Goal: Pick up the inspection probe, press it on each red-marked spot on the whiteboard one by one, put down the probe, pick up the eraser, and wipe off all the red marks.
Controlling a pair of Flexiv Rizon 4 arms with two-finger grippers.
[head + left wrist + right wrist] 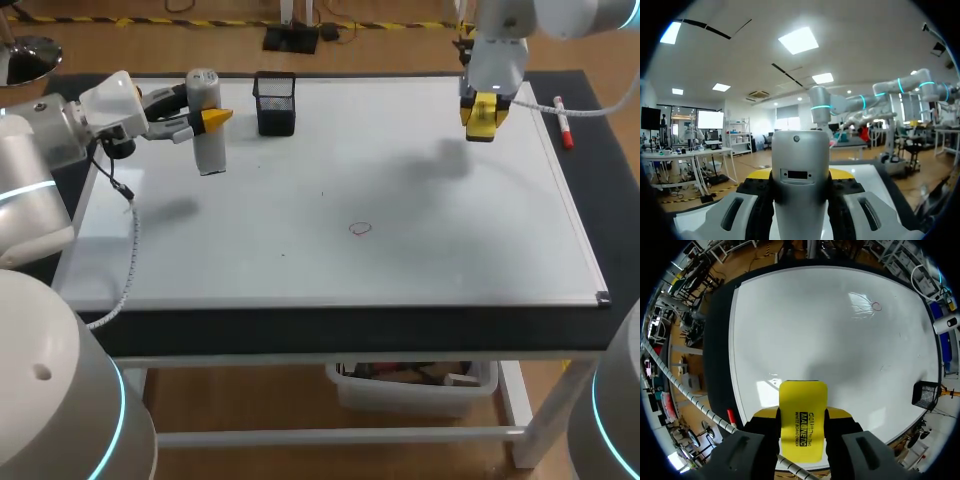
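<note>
Nearest, the whiteboard [300, 270] covers the bench. On its near half sits one small red mark [360, 228], faint enough that I may be missing others. Farther back, the left gripper [205, 115] clamps the probe [210, 150] over the far-left corner, and the right gripper [802, 414] grips the eraser [483, 115] far right. With both tools held, the eraser could wipe the mark before the probe presses it.

I read the inspection probe [207, 120] as silver-grey. The eraser [802, 420] is yellow with black lettering. The whiteboard [450, 250] is white, carrying one red ring mark [360, 228]. The mesh holder [275, 103] is black with a grid pattern; the bench [350, 326] top is black.
</note>
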